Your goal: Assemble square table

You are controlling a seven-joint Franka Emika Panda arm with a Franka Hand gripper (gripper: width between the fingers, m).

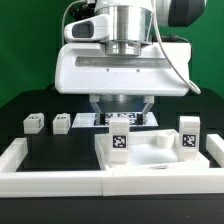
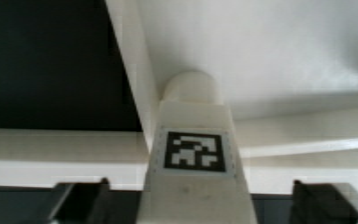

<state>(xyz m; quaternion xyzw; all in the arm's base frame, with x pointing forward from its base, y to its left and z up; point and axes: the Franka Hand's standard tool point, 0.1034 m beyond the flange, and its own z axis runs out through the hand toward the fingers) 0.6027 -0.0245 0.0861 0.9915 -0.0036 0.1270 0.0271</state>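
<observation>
No text, brand or number is legible. The leg block (image 2: 195,100) carries black-and-white coded tags on more than one face.

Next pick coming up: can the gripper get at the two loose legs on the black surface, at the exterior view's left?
Probably yes. The gripper stands open around the upright leg, holding nothing, and both loose legs sit in the open with nothing over them.
</observation>
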